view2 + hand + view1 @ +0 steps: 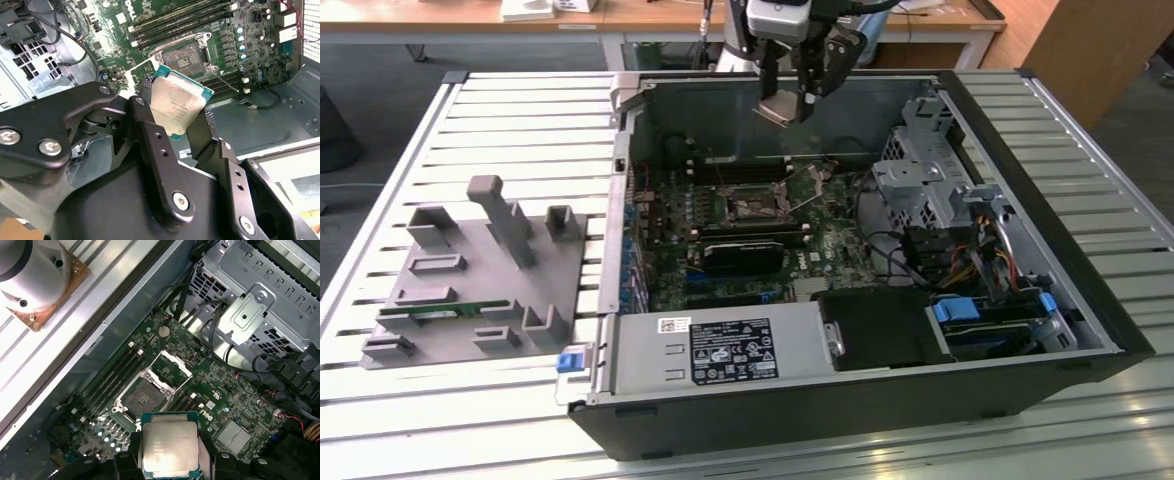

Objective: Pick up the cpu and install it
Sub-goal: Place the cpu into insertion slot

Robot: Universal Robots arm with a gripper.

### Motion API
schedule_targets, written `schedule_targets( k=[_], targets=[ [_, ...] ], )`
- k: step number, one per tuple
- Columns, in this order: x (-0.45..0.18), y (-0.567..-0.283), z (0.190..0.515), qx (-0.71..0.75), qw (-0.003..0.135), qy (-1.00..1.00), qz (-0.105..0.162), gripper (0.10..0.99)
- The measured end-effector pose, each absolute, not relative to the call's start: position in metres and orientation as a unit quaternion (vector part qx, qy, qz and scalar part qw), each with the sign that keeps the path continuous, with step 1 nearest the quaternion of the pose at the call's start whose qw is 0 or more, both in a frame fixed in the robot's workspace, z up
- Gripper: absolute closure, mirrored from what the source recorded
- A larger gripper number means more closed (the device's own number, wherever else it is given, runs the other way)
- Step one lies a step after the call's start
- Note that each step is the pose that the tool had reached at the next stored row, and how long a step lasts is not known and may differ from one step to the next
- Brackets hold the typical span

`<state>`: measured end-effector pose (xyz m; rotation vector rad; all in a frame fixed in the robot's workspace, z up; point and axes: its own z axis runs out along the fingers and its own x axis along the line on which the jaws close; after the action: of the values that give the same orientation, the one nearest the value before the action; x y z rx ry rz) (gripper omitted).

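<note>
The cpu [176, 100], a flat square chip with a shiny silver top and a thin green edge, is held tilted between my gripper's [176, 109] black fingers [150, 127], which are shut on two of its opposite sides. In the exterior view my gripper [790, 100] hangs with the cpu [778, 109] in front of the far wall of the open computer case, well above the motherboard. The bare socket [144, 397] lies on the green board with its metal frame [171, 365] swung open; in the first wrist view the cpu [168, 445] sits just short of it. The socket [750, 206] is near the board's middle.
The open case [640, 100] lies on a slatted metal table [520, 120]. Inside are a silver drive cage [927, 180], cables [987, 265], a power supply [720, 350] and a black card [744, 252]. A grey fixture [467, 275] with a green memory stick [447, 314] sits at the exterior view's left.
</note>
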<state>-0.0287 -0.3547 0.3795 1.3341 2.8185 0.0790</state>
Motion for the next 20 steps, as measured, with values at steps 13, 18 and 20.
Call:
schedule_targets(
  k=[13,18,20],
  targets=[
    [-0.0293,-0.3544,0.3755,0.466,0.012,0.885,0.025,0.553],
    [-0.0293,-0.3541,0.3731,0.477,0.013,0.879,0.024,0.553],
    [-0.0295,-0.3541,0.3718,0.479,0.013,0.877,0.024,0.553]
  ],
)
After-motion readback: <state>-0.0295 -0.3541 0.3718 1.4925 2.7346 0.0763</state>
